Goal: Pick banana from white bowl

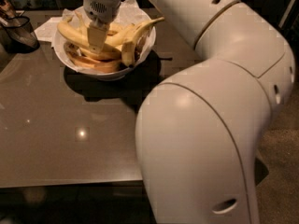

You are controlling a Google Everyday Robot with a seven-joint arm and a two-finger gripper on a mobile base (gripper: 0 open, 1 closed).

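The white bowl point(108, 73) stands at the far left of the dark table point(70, 129), lined with crinkled white paper and holding several bananas. My gripper point(96, 43) reaches straight down into the bowl's middle. Its front finger point(96, 37) lies across the long pale-yellow banana point(71, 34), which runs from the bowl's left rim under the finger toward the centre, and the gripper is shut on it. A darker orange-tinted banana point(96, 65) lies lower at the front. Another banana point(140, 28) points its thin stem to the right.
A dark mesh container point(18, 31) stands at the table's far left edge. White paper point(46, 28) lies behind the bowl. My large white arm point(210, 125) fills the right side and hides the table's right part.
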